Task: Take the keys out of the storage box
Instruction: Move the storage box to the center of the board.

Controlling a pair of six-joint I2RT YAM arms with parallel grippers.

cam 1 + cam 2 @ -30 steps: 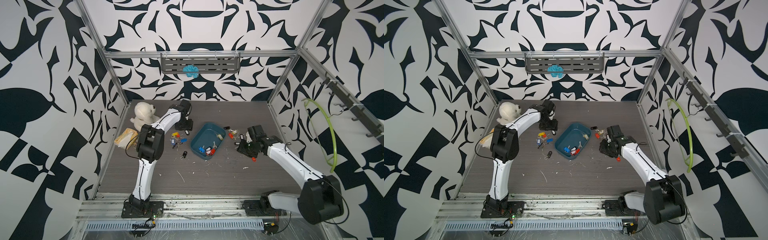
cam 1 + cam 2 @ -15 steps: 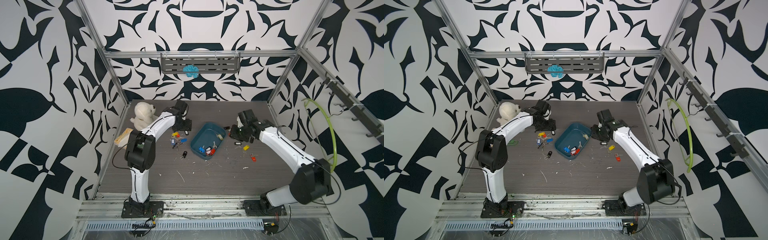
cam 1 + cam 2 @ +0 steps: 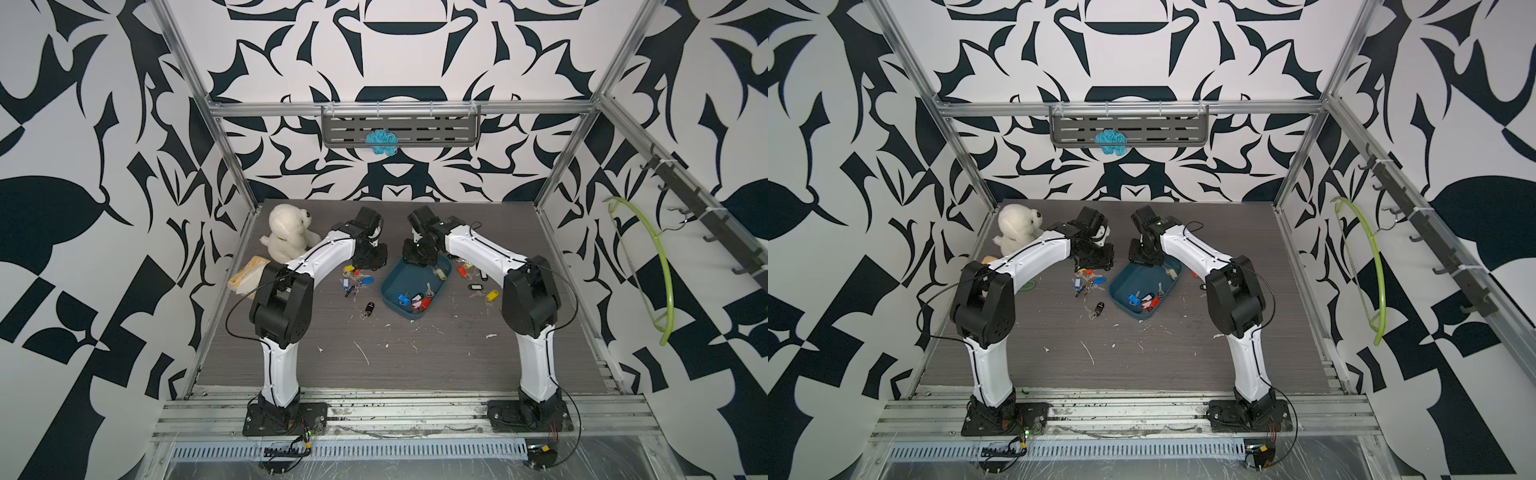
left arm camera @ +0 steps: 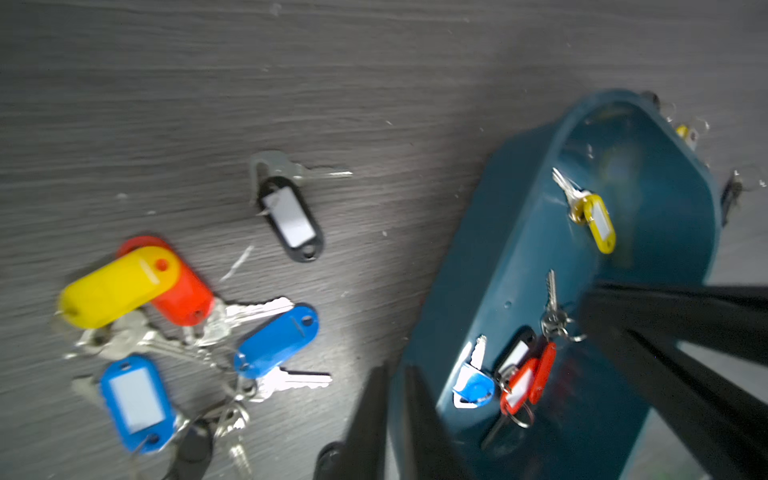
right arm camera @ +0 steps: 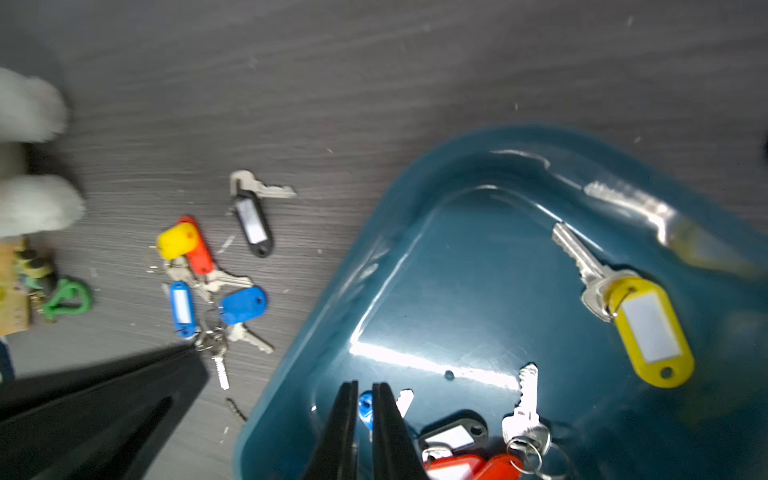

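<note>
Several keys (image 5: 648, 332) lie in the storage box (image 5: 457, 291) below the right jaws, closed empty like the left jaws.

Walls (image 3: 395, 50) on three sides carry a bold black-and-white leaf pattern. Silver metal posts (image 3: 199, 120) frame the corners. On the back crossbar hangs a grey slotted shelf (image 3: 401, 129) with a blue knitted bundle (image 3: 380, 141) on it. The table (image 3: 415, 365) is dark grey woodgrain, flecked with white scraps. A rail of dark hooks (image 3: 706, 216) runs along one side wall, with a lime-green hanger (image 3: 660, 266) on it. The light is even.
</note>
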